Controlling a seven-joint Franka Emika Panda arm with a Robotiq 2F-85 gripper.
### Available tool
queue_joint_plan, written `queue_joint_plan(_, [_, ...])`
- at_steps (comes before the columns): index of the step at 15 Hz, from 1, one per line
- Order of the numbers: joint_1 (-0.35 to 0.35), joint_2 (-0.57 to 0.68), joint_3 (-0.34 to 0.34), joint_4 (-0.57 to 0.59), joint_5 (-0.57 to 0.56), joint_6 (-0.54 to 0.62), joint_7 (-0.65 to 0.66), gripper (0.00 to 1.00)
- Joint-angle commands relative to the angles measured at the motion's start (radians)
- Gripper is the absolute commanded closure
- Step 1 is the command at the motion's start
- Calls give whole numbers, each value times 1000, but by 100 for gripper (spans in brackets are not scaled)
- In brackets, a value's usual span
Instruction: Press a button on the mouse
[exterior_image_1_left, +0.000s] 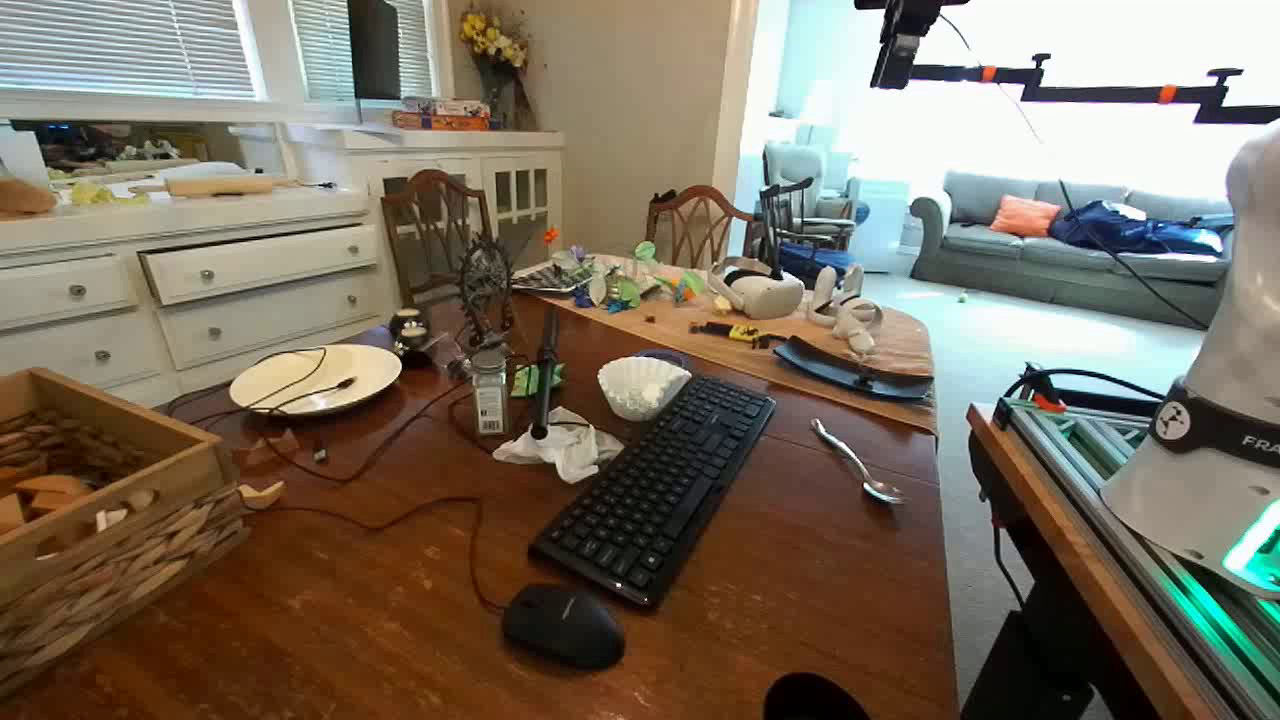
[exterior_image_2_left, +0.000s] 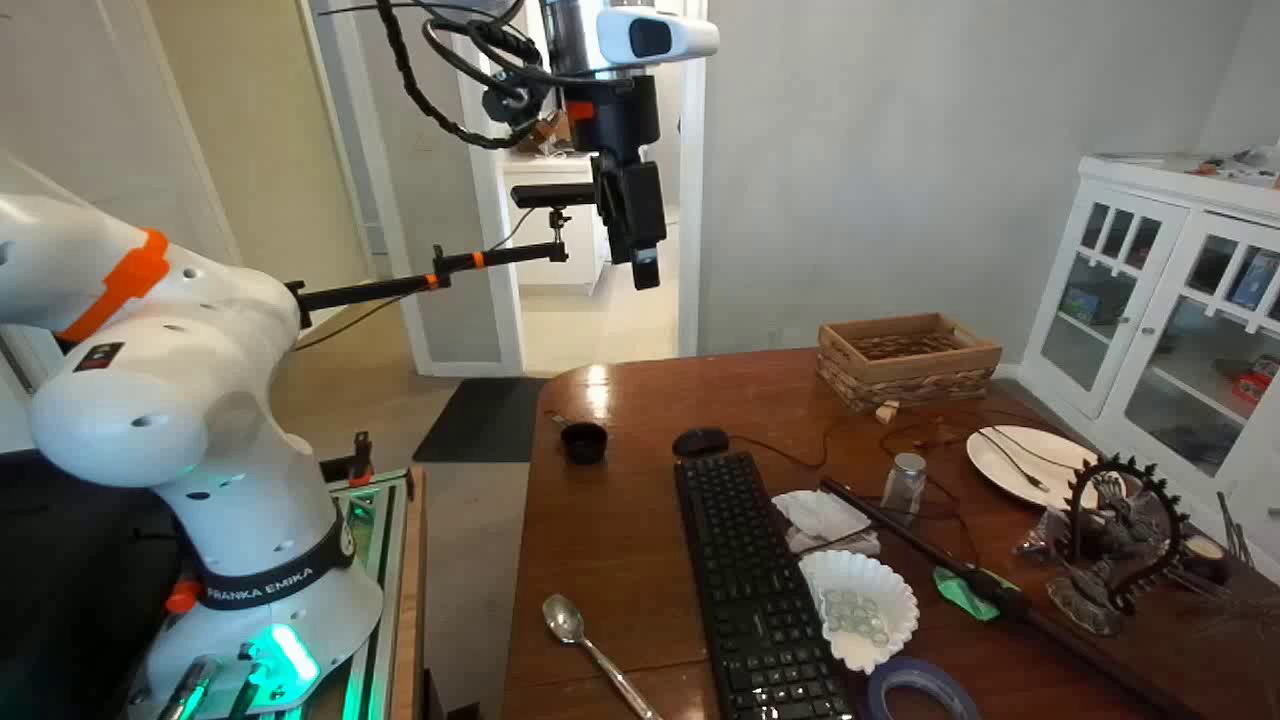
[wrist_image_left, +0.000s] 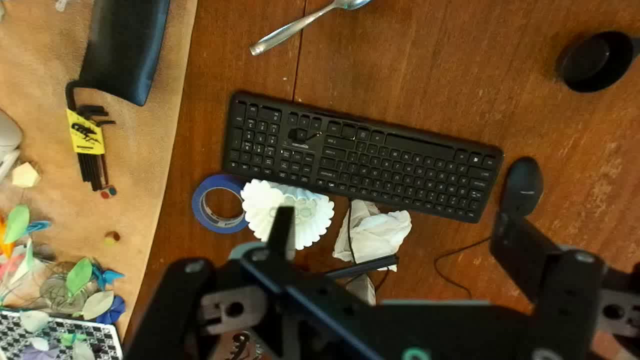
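Claw (wrist_image_left: 395, 217) gaped empty, mouse (wrist_image_left: 522, 186) well below it — misaimed descent, spread this wide, risked striking keyboard (wrist_image_left: 362, 159) instead.

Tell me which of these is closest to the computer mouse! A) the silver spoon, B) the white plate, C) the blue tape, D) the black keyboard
D, because the wrist view shows the mouse right beside one short end of the black keyboard, with only a small gap between them.

White blinds (exterior_image_1_left: 125, 45), a grey sofa (exterior_image_1_left: 1070, 282) (orange cushion (exterior_image_1_left: 1022, 217) aboard).
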Motion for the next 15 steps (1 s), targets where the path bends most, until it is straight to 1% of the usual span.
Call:
queue_joint_plan(1, [6,1,-4,2,-3,-2,3,0])
queue_joint_plan(8, [6,1,-4,2,-3,-2,3,0])
queue_joint_plan(11, [31,105,-25,13,56,91,-12,0])
queue_joint_plan(15, [86,304,-24,60,172,252,-33,0])
